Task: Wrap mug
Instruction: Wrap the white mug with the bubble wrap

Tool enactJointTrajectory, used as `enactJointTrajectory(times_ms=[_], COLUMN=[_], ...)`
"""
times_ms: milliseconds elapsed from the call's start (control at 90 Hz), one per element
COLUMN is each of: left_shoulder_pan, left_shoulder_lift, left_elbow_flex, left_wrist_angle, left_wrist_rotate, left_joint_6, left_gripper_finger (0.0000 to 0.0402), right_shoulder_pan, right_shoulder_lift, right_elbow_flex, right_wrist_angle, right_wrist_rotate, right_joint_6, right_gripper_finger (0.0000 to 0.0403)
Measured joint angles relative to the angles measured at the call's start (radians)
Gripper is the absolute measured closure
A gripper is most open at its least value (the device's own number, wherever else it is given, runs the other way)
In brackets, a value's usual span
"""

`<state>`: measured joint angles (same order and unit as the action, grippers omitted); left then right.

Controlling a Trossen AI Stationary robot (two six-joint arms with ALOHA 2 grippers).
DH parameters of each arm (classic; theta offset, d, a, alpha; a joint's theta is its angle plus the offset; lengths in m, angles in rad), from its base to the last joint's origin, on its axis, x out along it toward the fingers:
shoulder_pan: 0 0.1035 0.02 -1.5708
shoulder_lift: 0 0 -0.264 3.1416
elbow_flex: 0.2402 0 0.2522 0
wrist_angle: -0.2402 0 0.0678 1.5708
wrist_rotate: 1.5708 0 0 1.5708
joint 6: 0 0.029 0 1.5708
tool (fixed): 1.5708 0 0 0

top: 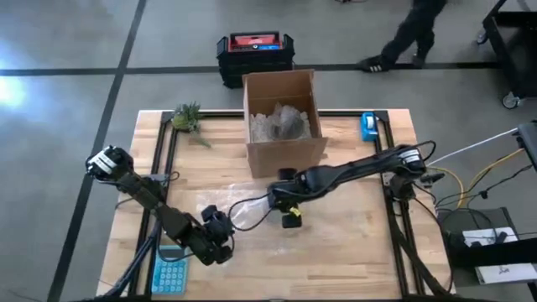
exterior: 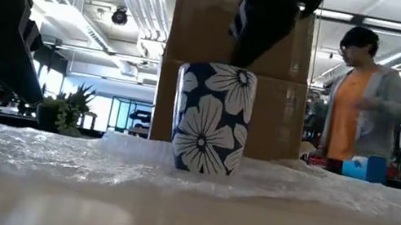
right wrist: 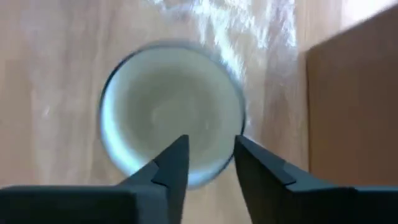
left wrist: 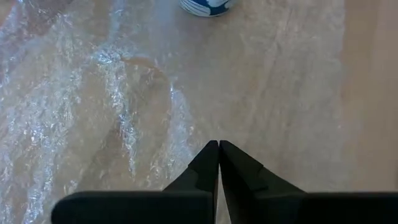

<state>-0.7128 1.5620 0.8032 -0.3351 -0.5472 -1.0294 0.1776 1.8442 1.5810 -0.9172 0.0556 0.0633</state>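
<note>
The wooden table (top: 352, 252) is seen whole only in the high view, framed by dark rails. On it, toward the far edge, an open cardboard box (top: 284, 117) is stood, with crumpled clear wrap visible inside. A sheet of bubble wrap (top: 243, 205) is spread on the table's middle; its shiny ridges are shown close up in the left wrist view.

The mug (exterior: 212, 119), dark blue with white flowers, is stood upright on the bubble wrap, in front of the box. Its pattern is revealed best in the low view; its pale inside and round rim are shown only in the right wrist view, from straight above.

The right gripper (right wrist: 209, 155) is held just above the mug's mouth, its fingers parted narrowly, with nothing gripped between them. The left gripper (left wrist: 219, 152) is held low over the near edge of the bubble wrap, its fingers closed together on nothing.

A small plant (top: 186, 117) is set at the far left corner, and a blue calculator (top: 170, 273) at the near left edge. Beyond the table, a person in an orange shirt (exterior: 360, 99) is seen in the low view.
</note>
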Motion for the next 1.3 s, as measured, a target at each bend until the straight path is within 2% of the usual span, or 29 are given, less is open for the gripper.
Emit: enactJointTrajectory(times_ms=[178,389,589,744,811,911,989,1167,1300], left_shoulder_pan=[0.0,-0.002,-0.002,-0.002,-0.002,-0.002,-0.002,-0.001,0.009], left_shoulder_lift=[0.0,0.0,0.0,0.0,0.0,-0.01,-0.019,-0.049,-0.072], left_elbow_flex=[-0.001,-0.001,-0.001,-0.002,-0.002,-0.002,-0.002,-0.002,-0.002], left_wrist_angle=[0.003,0.006,0.006,0.006,0.003,-0.007,-0.009,-0.032,-0.029], left_wrist_rotate=[0.0,0.011,0.01,0.01,0.027,0.139,0.173,0.156,0.058], left_joint_6=[0.0,0.0,0.0,0.0,0.008,0.026,0.026,0.026,0.027], left_gripper_finger=[0.0402,0.0402,0.0402,0.0402,0.0402,0.0402,0.0402,0.0402,0.0402], right_shoulder_pan=[0.025,0.089,0.133,0.166,0.19,0.239,0.285,0.368,0.386], right_shoulder_lift=[-0.07,-0.138,-0.179,-0.18,-0.18,-0.18,-0.18,-0.181,-0.208], right_elbow_flex=[-0.027,-0.26,-0.524,-0.651,-0.671,-0.679,-0.679,-0.653,-0.594], right_wrist_angle=[-0.157,-0.123,0.091,0.248,0.279,0.279,0.283,0.279,0.155], right_wrist_rotate=[-0.037,-0.036,-0.03,-0.033,-0.037,-0.045,-0.046,-0.062,-0.063], right_joint_6=[0.049,0.081,0.185,0.275,0.316,0.363,0.395,0.416,0.425], right_gripper_finger=[0.0235,0.0223,0.0237,0.0253,0.0259,0.0269,0.0277,0.0292,0.0304])
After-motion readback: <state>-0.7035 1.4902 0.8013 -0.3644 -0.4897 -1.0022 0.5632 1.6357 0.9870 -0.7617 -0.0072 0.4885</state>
